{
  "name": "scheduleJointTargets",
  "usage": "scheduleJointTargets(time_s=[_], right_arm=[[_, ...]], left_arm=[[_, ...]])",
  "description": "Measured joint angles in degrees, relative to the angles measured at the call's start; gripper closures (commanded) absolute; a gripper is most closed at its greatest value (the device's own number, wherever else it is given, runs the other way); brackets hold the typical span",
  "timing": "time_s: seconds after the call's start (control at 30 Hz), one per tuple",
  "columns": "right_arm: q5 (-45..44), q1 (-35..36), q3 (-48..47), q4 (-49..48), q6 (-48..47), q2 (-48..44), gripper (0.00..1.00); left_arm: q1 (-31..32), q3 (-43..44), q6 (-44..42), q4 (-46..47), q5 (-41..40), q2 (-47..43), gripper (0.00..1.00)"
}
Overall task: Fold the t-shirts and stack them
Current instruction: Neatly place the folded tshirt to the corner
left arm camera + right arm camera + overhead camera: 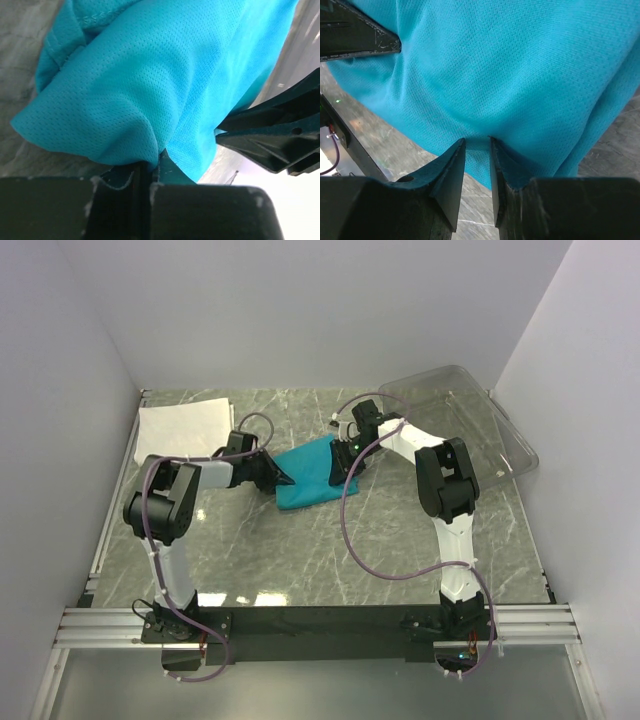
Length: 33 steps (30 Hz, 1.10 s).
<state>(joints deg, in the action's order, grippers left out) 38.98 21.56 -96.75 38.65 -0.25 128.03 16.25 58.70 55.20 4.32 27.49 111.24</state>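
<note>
Surface: grey-green marbled table (300,560), with plain white walls (300,310) at the back and both sides. An aluminium rail (100,625) runs along the near edge and carries the arm bases.

Teal t-shirt (305,480) lies mid-table, folded into a compact slab and skewed to the table edges. White t-shirt (182,426) lies folded flat at the back left, well apart from the teal one. Clear tray (500,440) sits at the back right and reaches the table's right edge.

Left gripper (272,472) is at the teal shirt's left edge. Its wrist view shows the fingers drawn together on a pinched fold of mesh cloth. Right gripper (350,448) is at the opposite, back-right edge, with a narrow gap between its fingers and cloth beneath them.

Open room: bare table between the shirt and the bases, and to its right front.

Hard to tell: whether the gripped edge is off the table, and how many layers are caught. Teal cloth fills both wrist views.
</note>
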Motion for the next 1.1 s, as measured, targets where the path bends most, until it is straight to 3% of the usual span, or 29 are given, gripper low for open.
scheduleJointTargets(time_s=[0.13, 0.4, 0.7, 1.1], right_arm=[[0.20, 0.04, -0.35, 0.57, -0.68, 0.00, 0.62], [3.85, -0.20, -0.85, 3.15, -6.23, -2.99, 0.54], [6.91, -0.28, 0.63, 2.84, -9.86, -13.44, 0.51], [7.72, -1.86, 4.55, 2.49, -11.23, -14.34, 0.50]], left_arm=[[0.26, 1.49, -4.70, -6.25, -2.71, -1.75, 1.00], [0.68, 6.10, -19.58, -21.49, -16.94, -10.64, 1.00], [0.07, 13.77, -30.99, -29.22, -26.75, -13.22, 1.00], [-3.02, 26.84, -44.57, -34.14, -34.75, -9.51, 1.00]])
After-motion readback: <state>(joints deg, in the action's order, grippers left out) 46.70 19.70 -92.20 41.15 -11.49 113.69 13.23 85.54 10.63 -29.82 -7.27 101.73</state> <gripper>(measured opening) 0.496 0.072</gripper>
